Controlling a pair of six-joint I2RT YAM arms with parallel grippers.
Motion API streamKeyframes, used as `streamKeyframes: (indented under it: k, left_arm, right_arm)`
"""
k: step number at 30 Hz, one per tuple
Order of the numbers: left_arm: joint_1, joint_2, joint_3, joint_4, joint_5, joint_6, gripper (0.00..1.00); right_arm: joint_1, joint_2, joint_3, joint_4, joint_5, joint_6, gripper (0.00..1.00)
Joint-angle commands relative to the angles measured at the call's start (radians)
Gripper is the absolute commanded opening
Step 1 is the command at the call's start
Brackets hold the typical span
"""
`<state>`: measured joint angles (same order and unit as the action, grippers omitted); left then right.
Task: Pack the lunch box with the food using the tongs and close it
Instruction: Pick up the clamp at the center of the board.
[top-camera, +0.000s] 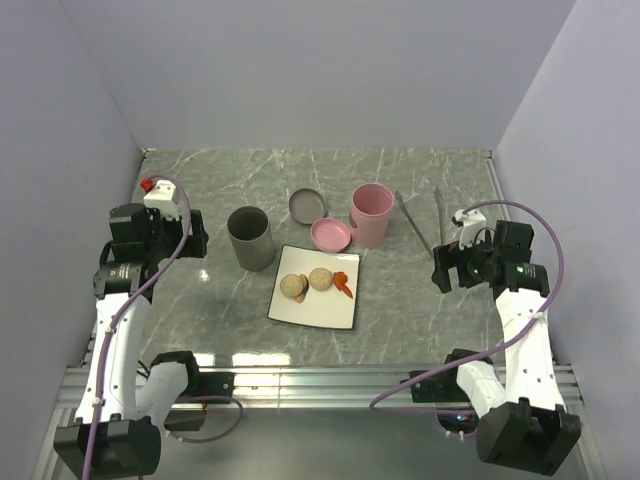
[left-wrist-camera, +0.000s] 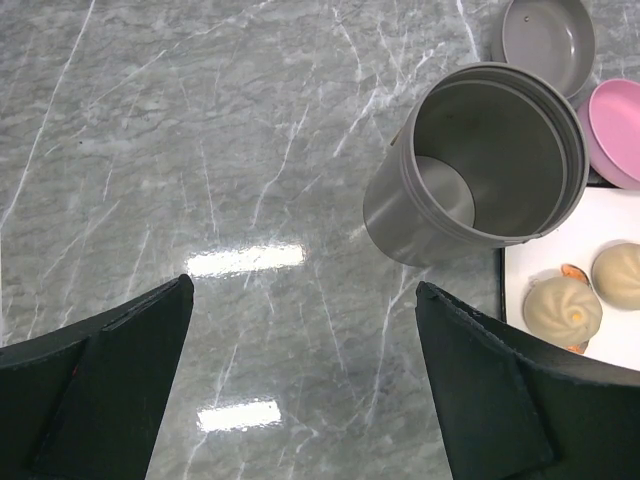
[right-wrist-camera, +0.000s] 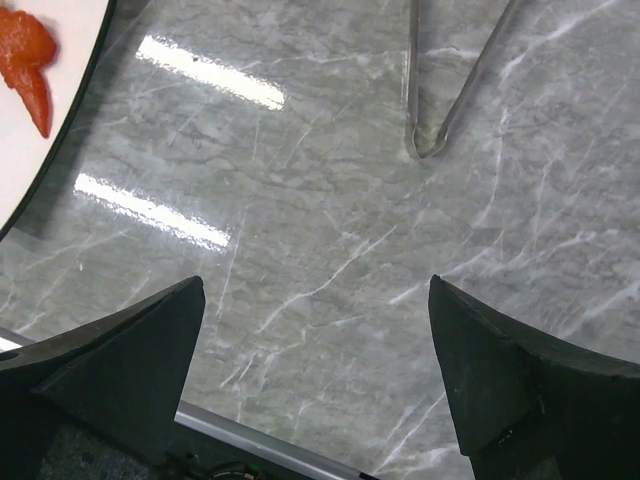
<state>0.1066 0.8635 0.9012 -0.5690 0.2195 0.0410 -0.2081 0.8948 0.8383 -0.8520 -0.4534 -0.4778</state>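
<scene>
Two tan-brown balls of food and an orange-red piece lie on the white square plate. Behind it stand an open grey round container and an open pink one, with a grey lid and a pink lid lying flat nearby. I cannot tell which one is the lunch box. The silver tongs lie spread in a V at the right, joined end near my right gripper. That gripper is open and empty. My left gripper, open and empty, hovers left of the grey container.
Grey walls close in the marble table on three sides. A metal rail runs along the near edge, also showing under the right gripper. The plate corner and one ball lie just right of the left gripper.
</scene>
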Motion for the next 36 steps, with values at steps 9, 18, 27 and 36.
streamKeyframes:
  k: [9,18,27,36]
  left_arm:
    - [-0.002,0.098,0.136,-0.005,-0.026,-0.127,1.00]
    - [-0.004,0.124,0.168,0.021,-0.013,-0.135,0.99]
    - [-0.002,0.166,0.186,-0.016,0.044,-0.109,0.99]
    - [-0.002,0.181,0.173,-0.005,0.052,-0.105,0.99]
  right_arm:
    - [0.016,0.049,0.139,0.028,0.088,0.166,1.00]
    - [0.019,0.337,0.225,0.088,0.303,0.142,1.00]
    - [0.039,0.679,0.363,0.123,0.323,0.085,1.00]
    - [0.113,0.845,0.418,0.200,0.394,0.096,1.00]
